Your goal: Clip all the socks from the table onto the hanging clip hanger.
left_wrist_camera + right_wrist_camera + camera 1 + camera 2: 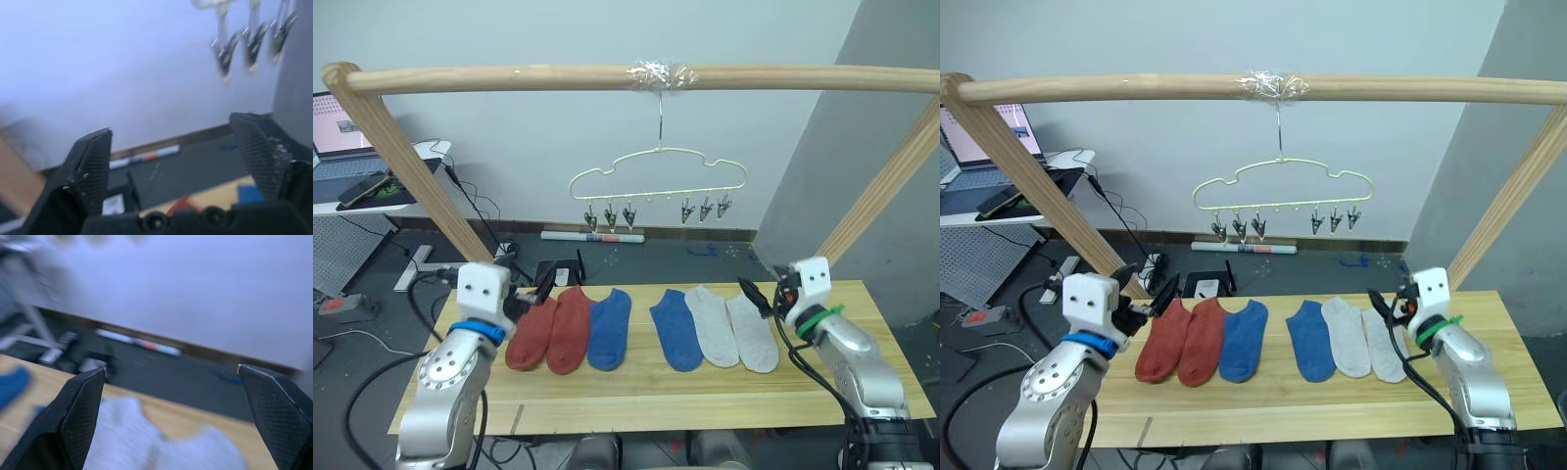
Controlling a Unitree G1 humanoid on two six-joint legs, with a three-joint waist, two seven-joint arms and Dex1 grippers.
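We see six socks lying flat in a row on the table (636,397), toes toward us and cuffs toward the far edge: two red socks (551,331) on our left, two blue socks (643,329) in the middle, two grey socks (732,331) on our right. They lie in two groups of three, each group's socks touching or overlapping a little, with a bare gap between the two blue ones. Laid out this way, each cuff sits open to a grasp from either side, which we judge is the reason for the layout.

The hanger (658,172) hangs by its hook from the taped middle of the pole (509,78), well above and behind the socks. Its six clips (609,216) hang in two groups of three, all bare, so no sock is clipped yet.

Our left gripper (540,287) hovers near the red cuffs, fingers spread wide and holding nothing. Our right gripper (756,298) hovers just beside the outer grey sock's cuff, likewise wide and holding nothing. Each arm stands at its own end of the row, likely so each can serve its nearer socks.

The socks look thin, soft and limp; we expect them to droop when lifted.
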